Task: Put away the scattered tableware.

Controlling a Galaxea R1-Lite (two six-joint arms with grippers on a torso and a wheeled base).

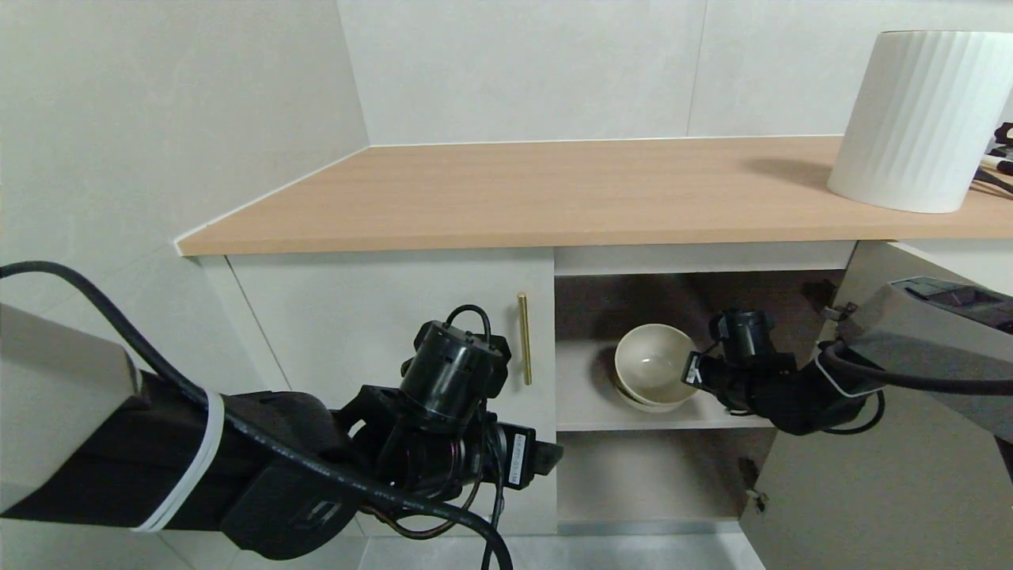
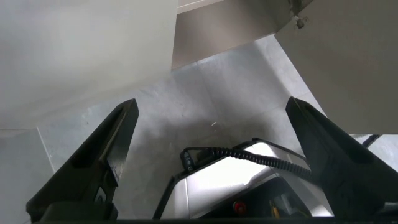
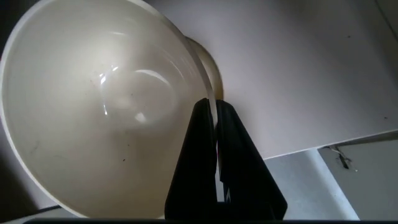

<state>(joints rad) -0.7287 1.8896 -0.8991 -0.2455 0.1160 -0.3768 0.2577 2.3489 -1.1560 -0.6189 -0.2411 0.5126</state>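
Note:
A cream bowl (image 1: 649, 364) is tilted over another bowl (image 1: 645, 398) on the upper shelf (image 1: 582, 408) of the open cabinet. My right gripper (image 1: 690, 370) reaches into the cabinet and is shut on the tilted cream bowl's rim. The right wrist view has the bowl (image 3: 106, 106) close up, with both black fingers (image 3: 239, 155) pinching its edge and the lower bowl (image 3: 208, 62) behind it. My left gripper (image 2: 211, 149) hangs low in front of the shut left door, open, with nothing between its fingers (image 2: 106, 155), pointing at the floor.
The right cabinet door (image 1: 870, 475) stands open beside my right arm. The left door (image 1: 396, 317) is shut, with a gold handle (image 1: 523, 338). A wooden countertop (image 1: 554, 190) above carries a white ribbed container (image 1: 922, 119). The lower shelf (image 1: 641, 475) is bare.

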